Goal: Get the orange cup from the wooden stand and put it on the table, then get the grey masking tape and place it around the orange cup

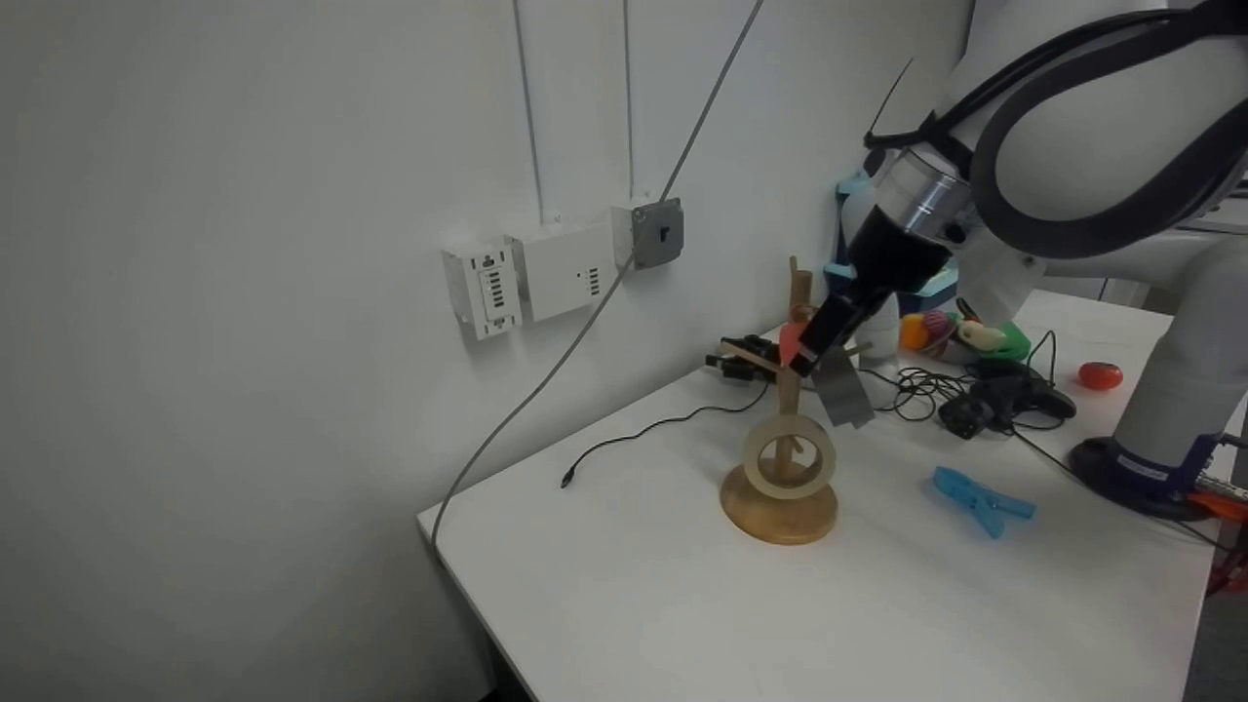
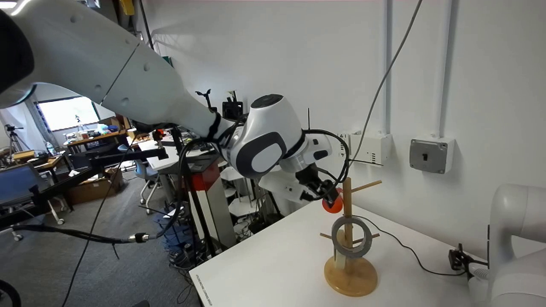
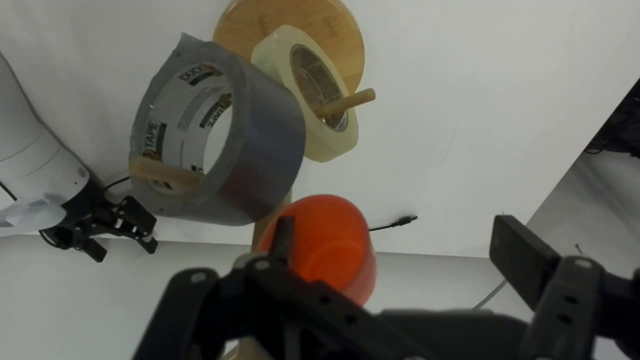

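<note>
The orange cup (image 3: 330, 225) hangs high on the wooden stand (image 3: 345, 40), its open mouth facing the wrist camera. It also shows in both exterior views (image 1: 791, 343) (image 2: 333, 204). My gripper (image 3: 400, 237) is open. In the wrist view one finger overlaps the cup's left part; the other is well to the right, apart from it. Contact cannot be told. The grey masking tape (image 3: 265, 145) hangs on a lower peg of the stand, also seen in both exterior views (image 1: 843, 385) (image 2: 352, 219). The stand's round base (image 1: 780, 522) rests on the white table (image 1: 829, 624).
A cream tape roll (image 3: 330, 142) hangs on another low peg. A blue clip (image 1: 985, 499), a black controller (image 1: 1004, 400) and a thin cable (image 1: 663, 424) lie on the table. A second white arm (image 2: 520, 256) stands nearby. A wall (image 1: 292, 292) runs behind the table.
</note>
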You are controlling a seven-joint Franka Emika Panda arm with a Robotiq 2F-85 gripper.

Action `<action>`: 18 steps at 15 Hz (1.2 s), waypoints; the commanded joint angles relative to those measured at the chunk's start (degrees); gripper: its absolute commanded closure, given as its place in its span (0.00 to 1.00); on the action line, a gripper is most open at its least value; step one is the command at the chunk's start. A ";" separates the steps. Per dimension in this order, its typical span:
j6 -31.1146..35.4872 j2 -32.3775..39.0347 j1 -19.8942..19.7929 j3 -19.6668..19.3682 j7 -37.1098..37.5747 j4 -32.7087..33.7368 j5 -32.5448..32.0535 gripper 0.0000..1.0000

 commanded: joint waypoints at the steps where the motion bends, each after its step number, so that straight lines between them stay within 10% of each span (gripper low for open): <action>1: 1.18 2.03 -2.68 2.23 -3.56 1.66 3.36 0.20; 5: 0.98 2.40 -3.87 3.46 -5.07 2.10 5.09 0.44; 9: 0.86 2.65 -4.44 3.92 -6.07 2.90 5.37 0.15; 12: 0.86 3.04 -4.79 4.11 -6.43 3.67 5.61 0.11; 18: 0.70 3.85 -5.30 4.59 -6.39 4.60 6.07 0.68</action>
